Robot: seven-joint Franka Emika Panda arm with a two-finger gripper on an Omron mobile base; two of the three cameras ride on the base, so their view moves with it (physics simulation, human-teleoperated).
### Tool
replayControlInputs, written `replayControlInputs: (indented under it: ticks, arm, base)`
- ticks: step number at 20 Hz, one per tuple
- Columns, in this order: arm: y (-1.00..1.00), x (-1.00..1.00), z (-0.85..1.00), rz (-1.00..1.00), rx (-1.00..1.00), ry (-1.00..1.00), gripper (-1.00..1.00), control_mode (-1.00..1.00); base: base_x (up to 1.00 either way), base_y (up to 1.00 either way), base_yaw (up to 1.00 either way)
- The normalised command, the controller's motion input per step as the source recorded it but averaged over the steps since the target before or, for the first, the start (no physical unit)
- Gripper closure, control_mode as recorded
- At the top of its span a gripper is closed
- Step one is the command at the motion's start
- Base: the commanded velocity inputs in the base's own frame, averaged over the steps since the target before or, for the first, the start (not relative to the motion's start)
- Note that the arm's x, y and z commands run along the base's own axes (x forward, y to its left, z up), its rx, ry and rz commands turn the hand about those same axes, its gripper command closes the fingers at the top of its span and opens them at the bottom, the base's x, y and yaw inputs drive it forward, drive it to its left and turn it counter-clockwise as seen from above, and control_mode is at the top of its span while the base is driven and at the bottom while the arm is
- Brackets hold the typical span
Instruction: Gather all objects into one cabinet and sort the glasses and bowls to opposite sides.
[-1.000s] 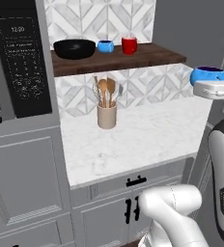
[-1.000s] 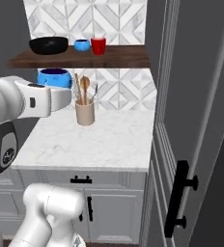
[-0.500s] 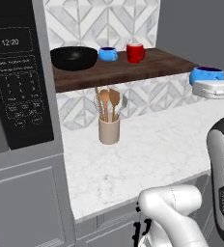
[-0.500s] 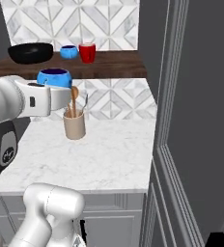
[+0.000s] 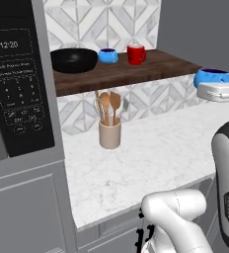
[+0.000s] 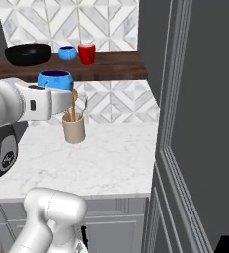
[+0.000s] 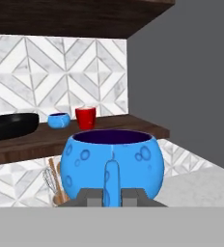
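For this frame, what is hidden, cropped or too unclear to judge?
- Gripper fingertips: hand view, covered by the held blue cup and cut by the bottom band.
- Cup's base: both base views, hidden behind the white hand.
- Utensil holder: hand view, mostly behind the cup.
- Black bowl: hand view, cut by the left edge.
- Insides of the shelf's blue cup and red mug: too small.
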Motion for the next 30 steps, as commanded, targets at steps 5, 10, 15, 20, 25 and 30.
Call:
replayControlInputs:
  ticks: [5,10,15,20,25,30]
  arm:
    - [0.00,0.00,0.00,0.00,0.00,0.00,1.00,1.00]
    - [0.00,0.32,0.15,-0.14,-0.01,-0.07,1.00,-1.00]
    - [0.02,0.57,0.20,-0.11,-0.04,-0.07,1.00,-1.00]
    - [-0.09,0.38,0.02,0.02,0.00,0.00,1.00,-1.00]
    - [-0.14,0.25,0.00,0.09,0.00,0.00,1.00,-1.00]
    - [0.00,0.20,0.00,0.02,0.00,0.02,1.00,-1.00]
  base:
    - [0.22,0.00,-0.11]
    - [0.03,0.00,-0.03]
    - [0.00,0.00,0.00]
    - [0.00,0.00,0.00]
    - [0.00,0.00,0.00]
    - [0.00,0.00,0.00]
